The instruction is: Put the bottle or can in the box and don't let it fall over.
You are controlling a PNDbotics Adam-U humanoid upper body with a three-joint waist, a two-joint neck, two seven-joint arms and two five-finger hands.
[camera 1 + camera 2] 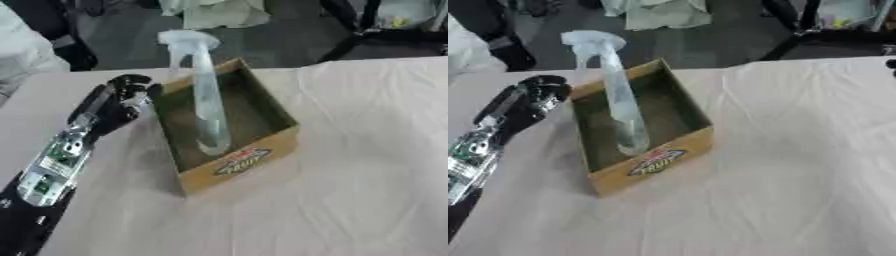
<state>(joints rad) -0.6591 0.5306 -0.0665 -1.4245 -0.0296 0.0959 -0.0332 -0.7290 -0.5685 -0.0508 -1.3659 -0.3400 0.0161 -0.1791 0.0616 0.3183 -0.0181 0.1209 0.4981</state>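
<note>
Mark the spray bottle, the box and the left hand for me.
spray bottle (208,107), left eye view, on its clear body inside the box.
box (238,164), left eye view, on the printed front wall.
left hand (125,97), left eye view, on the black fingers beside the box.

Clear spray bottle (208,100) stands, perhaps tilted, inside cardboard box (254,161).

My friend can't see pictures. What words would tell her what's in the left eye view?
A clear spray bottle stands upright inside an open cardboard box on a table covered with a white cloth. The robot's black left hand is just left of the box, fingers curled, not holding the bottle.
</note>
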